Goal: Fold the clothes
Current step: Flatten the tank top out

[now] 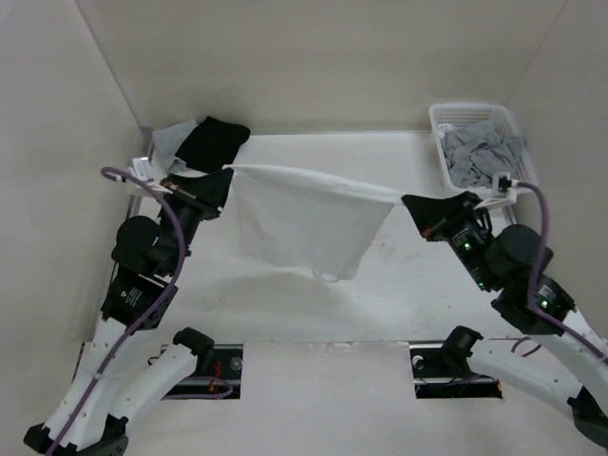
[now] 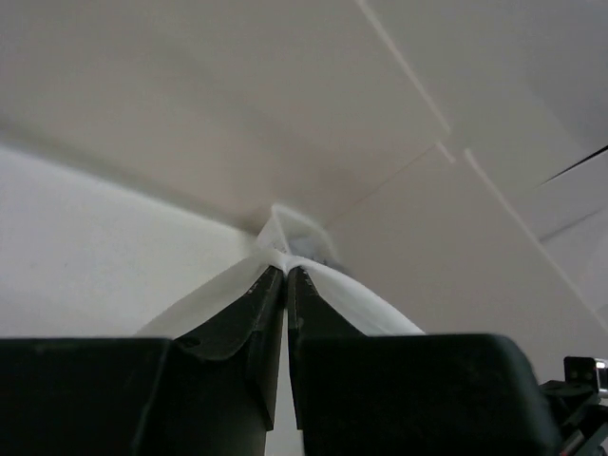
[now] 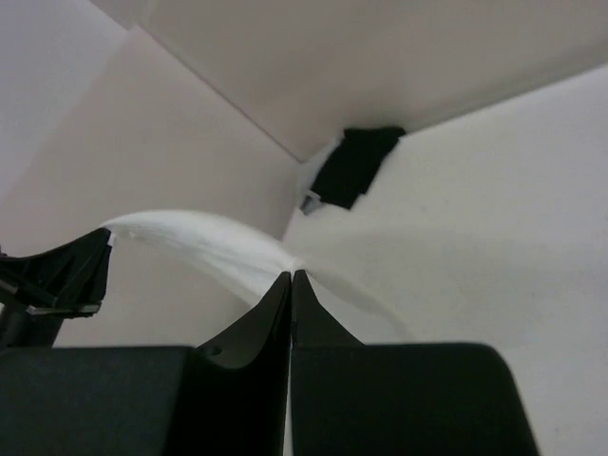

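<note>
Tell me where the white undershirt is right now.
In the top view the undershirt hangs mid-table, stretched between the left pincer and right pincer, with the black cloth behind-left and the basket behind-right.

Plain white, thin sleeveless undershirt (image 1: 304, 223). Held aloft as a hanging sheet, top edge pulled taut from left hand (image 1: 226, 174) to right hand (image 1: 403, 199). Pinched at each upper corner between closed fingers, with fabric bulging out on both sides of the grip in the wrist views. Hangs roughly trapezoidal, narrowing downward and faintly creased, with a narrow strap loop at the lowest point over the worktop (image 1: 418, 285). Contact with the worktop not discernible.
</note>
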Controlling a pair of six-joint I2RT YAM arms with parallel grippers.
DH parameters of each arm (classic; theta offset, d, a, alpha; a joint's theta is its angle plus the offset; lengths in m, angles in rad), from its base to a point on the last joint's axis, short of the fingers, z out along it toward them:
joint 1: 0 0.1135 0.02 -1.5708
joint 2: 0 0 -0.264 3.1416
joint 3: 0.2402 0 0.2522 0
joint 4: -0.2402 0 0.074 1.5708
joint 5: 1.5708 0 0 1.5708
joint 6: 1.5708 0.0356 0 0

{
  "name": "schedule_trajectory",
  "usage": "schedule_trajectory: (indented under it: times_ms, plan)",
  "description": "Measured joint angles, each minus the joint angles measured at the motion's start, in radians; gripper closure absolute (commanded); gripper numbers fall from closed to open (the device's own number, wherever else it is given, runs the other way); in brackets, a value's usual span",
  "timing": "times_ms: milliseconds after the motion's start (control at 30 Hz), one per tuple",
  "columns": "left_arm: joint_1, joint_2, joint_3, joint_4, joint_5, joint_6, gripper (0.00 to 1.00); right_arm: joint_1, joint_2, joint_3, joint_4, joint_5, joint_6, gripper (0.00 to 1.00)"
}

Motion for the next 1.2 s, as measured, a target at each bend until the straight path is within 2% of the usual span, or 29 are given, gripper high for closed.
schedule_trajectory:
  times_ms: [133, 267, 367, 433, 467, 600, 667, 767, 867, 933, 1000, 1067, 1200]
  plan:
    - [0.0, -0.011, 0.1, 0.028, -0.032, 0.001, 0.95, 0.031, 0.015, 0.125, 0.001, 0.025, -0.06, 0.98]
    - [0.019, 0.053, 0.126, 0.051, -0.037, 0.0, 0.95, -0.051, 0.08, 0.163, 0.024, 0.001, -0.087, 0.98]
    - [0.071, 0.163, 0.125, 0.063, -0.028, -0.008, 0.95, -0.19, 0.212, 0.163, 0.051, -0.106, -0.084, 0.98]
    - [0.101, 0.229, 0.125, 0.076, -0.014, -0.017, 0.95, -0.233, 0.264, 0.163, 0.07, -0.146, -0.082, 0.98]
    - [0.13, 0.298, 0.131, 0.091, 0.011, -0.03, 0.95, -0.298, 0.344, 0.174, 0.086, -0.208, -0.074, 0.98]
    - [0.211, 0.523, 0.214, 0.122, 0.079, -0.064, 0.95, -0.422, 0.591, 0.298, 0.116, -0.331, -0.058, 0.98]
    - [0.245, 0.615, 0.266, 0.118, 0.121, -0.084, 0.95, -0.45, 0.666, 0.362, 0.106, -0.368, -0.057, 0.98]
    - [0.27, 0.673, 0.324, 0.117, 0.167, -0.104, 0.95, -0.463, 0.7, 0.459, 0.1, -0.411, -0.056, 0.98]
    - [0.277, 0.644, 0.333, 0.137, 0.191, -0.117, 0.95, -0.463, 0.653, 0.48, 0.124, -0.427, -0.058, 0.97]
    - [0.275, 0.607, 0.317, 0.171, 0.202, -0.124, 0.94, -0.462, 0.589, 0.445, 0.147, -0.435, -0.058, 0.97]
    - [0.27, 0.54, 0.248, 0.225, 0.213, -0.132, 0.94, -0.462, 0.494, 0.34, 0.198, -0.436, -0.052, 0.97]
    - [0.262, 0.467, 0.148, 0.268, 0.219, -0.145, 0.93, -0.462, 0.414, 0.213, 0.233, -0.438, -0.036, 0.97]
    - [0.248, 0.353, -0.164, 0.38, 0.235, -0.182, 0.92, -0.461, 0.323, -0.112, 0.332, -0.445, 0.013, 0.97]
